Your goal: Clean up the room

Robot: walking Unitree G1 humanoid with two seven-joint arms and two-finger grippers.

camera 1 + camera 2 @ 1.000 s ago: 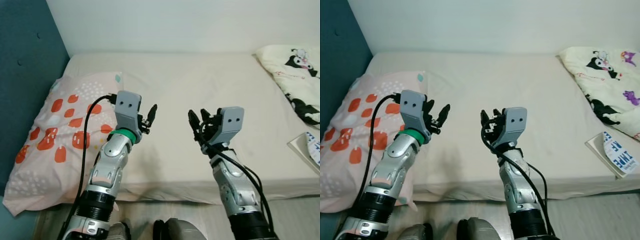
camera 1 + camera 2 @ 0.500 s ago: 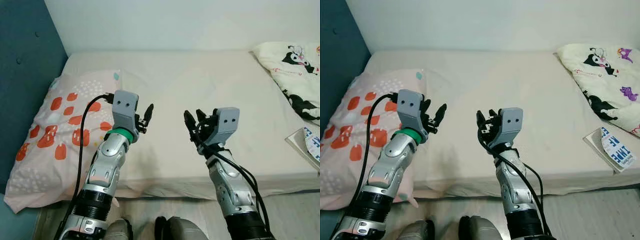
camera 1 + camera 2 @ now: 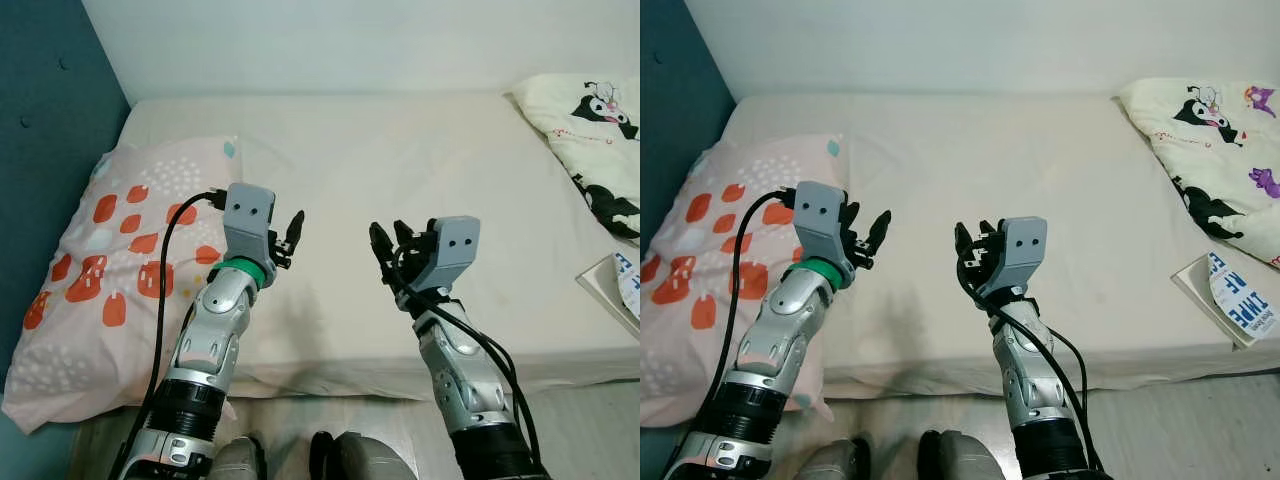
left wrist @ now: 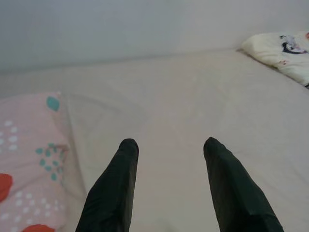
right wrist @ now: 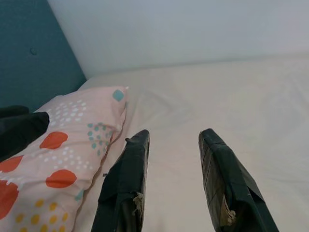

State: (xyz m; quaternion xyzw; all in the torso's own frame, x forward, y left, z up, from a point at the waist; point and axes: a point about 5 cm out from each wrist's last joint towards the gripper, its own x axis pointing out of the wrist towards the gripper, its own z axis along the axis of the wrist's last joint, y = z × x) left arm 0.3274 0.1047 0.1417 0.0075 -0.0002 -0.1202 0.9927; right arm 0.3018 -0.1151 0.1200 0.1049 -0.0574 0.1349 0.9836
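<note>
1. Bed [image 3: 400, 180]: a mattress with a plain cream sheet spans the scene from the near edge to the far white wall [image 3: 350, 45]; a dark teal padded panel [image 3: 45, 120] bounds it on the left.
2. Pink pillow [image 3: 110, 260]: lies at the left end of the bed against the teal panel, printed with red-orange shapes, white dots and small teal marks; its near corner hangs past the mattress edge.
3. Cartoon-print blanket [image 3: 1215, 150]: cream fabric with black-and-white and purple figures, bunched at the far right end of the bed.
4. Book [image 3: 1230, 305]: a thin flat item with a white and blue printed cover, lying on the sheet at the near right edge, just near of the blanket.
5. Left gripper [image 3: 291, 236]: raised above the sheet just right of the pillow, fingers pointing toward the far wall; in the left wrist view the two black fingers [image 4: 116, 193] stand well apart with nothing between them.
6. Right gripper [image 3: 393, 252]: raised above the middle of the bed at about the same height, well apart from the left one; its fingers [image 5: 128, 188] are likewise spread and hold nothing.
7. Floor [image 3: 1200, 420]: pale boards run along the near side of the bed.
</note>
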